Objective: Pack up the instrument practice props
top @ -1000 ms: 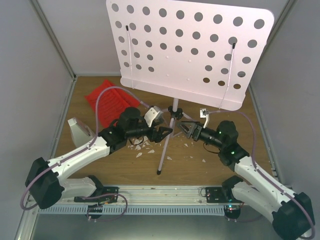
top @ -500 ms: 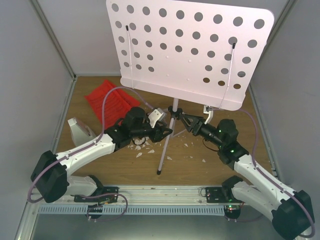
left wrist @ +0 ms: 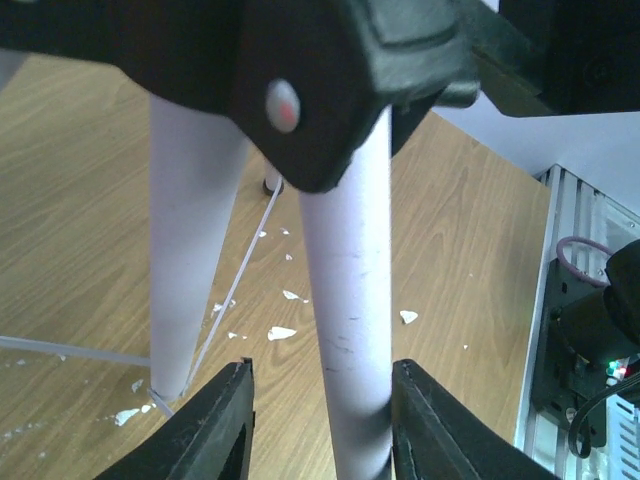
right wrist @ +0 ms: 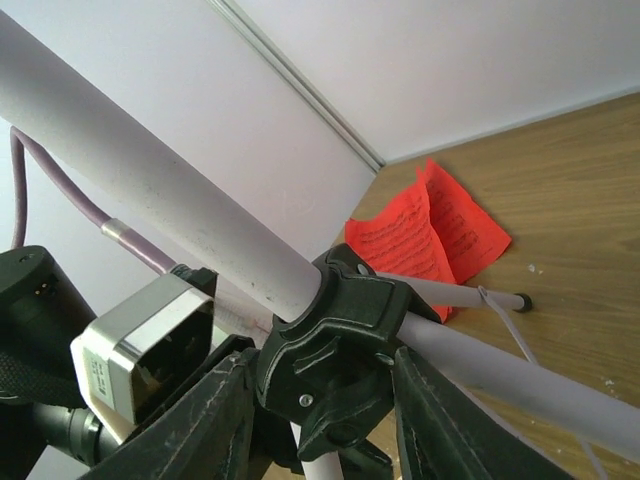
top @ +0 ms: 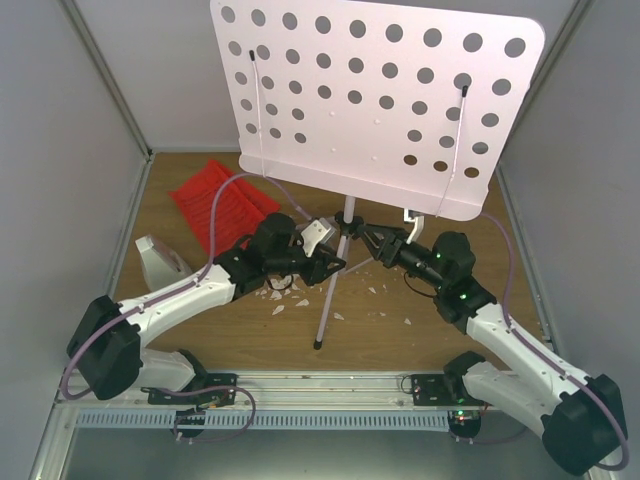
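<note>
The wooden table (top: 420, 300) has a brown grain finish. At its middle stands the music-stand plate (top: 330, 172), a pale, flat sheet with rounded corners and rows of round holes, tilted back above both arms. It rests on the tripod legs (top: 327, 305), smooth pale grey tubes that splay from a black moulded plastic hub (right wrist: 335, 330).

The red ribbed sheets (top: 215, 200) lie fanned at the far left of the table. The metronome (top: 158, 262), a small white pyramid, stands near the left wall.

The left gripper (left wrist: 320, 420) straddles one tripod leg below the hub. Its black fingers are partly spread, with the tube close against one finger and a gap at the other.

The right gripper (right wrist: 325, 420) flanks the hub from the opposite side. Whether its fingers press on the hub cannot be told.

Small white crumbs (top: 278, 308), irregular flakes, lie scattered around the leg feet.
</note>
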Controlling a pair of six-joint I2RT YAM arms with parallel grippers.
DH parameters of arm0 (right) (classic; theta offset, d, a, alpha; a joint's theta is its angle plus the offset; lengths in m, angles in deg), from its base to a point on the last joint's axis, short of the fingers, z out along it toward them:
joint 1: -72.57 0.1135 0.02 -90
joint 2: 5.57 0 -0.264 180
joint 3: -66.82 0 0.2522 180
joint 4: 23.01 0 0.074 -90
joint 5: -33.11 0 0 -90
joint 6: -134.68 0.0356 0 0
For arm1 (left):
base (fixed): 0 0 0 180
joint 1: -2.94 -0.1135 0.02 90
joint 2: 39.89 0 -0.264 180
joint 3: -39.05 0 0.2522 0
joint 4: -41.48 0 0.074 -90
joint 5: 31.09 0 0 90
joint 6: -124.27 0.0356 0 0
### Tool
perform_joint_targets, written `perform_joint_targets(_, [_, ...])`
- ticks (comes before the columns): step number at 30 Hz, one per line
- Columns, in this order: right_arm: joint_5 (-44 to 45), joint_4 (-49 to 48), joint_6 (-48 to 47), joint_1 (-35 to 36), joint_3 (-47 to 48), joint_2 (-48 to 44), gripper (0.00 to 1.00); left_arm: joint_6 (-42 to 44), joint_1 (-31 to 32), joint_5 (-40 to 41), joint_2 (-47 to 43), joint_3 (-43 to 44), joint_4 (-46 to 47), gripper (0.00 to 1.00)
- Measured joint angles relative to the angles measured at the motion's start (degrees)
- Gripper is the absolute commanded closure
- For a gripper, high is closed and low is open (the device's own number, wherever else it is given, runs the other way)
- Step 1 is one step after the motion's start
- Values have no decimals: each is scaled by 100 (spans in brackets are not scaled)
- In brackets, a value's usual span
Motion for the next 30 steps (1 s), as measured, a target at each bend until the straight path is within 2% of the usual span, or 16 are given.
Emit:
perform_joint_targets(2, [-2,28,-7,0,0,-2,50,20,0,-28,61,4,-4,59])
perform_joint_targets(10, [70,297,26,4,-7,-173,55,133,4,-190,107,17,-46,79])
perform_joint_targets(14, [79,295,94,4,-24,-380,55,133,7,-275,125,87,-140,86])
perform_joint_targets(21, [85,245,341,4,-85,-424,51,-35,4,-295,125,98,-164,100])
perform_joint_targets(25, [22,35,485,11,-188,-260,49,-74,4,-299,133,125,-205,100])
perform_joint_targets(30, [-136,-190,588,57,-205,87,57,-103,4,-304,140,142,-232,100])
